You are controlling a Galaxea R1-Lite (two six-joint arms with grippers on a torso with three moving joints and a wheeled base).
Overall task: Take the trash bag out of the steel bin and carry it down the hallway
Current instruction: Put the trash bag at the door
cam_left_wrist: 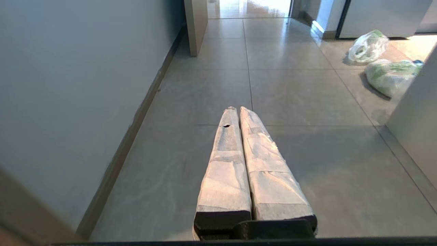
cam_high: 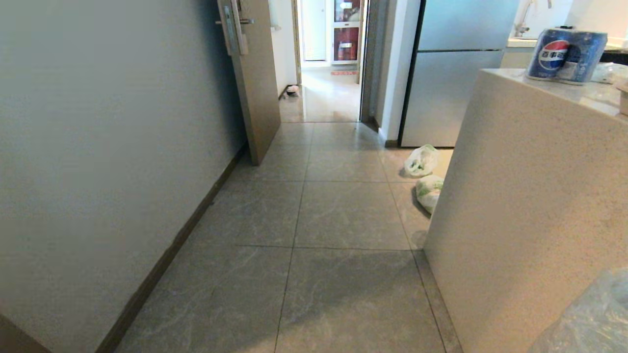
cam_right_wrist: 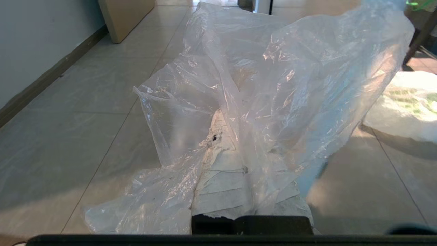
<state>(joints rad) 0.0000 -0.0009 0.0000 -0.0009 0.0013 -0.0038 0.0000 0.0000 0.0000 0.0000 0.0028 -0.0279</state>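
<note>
Right wrist view, trash bag (cam_right_wrist: 273, 85) draped over right claw (cam_right_wrist: 222, 136), seemingly pinched

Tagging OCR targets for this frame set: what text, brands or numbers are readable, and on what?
"百事可", partly cut off, with the red, white and blue Pepsi globe: on the blue cans standing on the counter.
Green print on the two white shopping bags on the floor: too blurred to read.
Red cabinet past the doorway: no markings legible.
Trash bag, fridge, door: no text visible.
</note>
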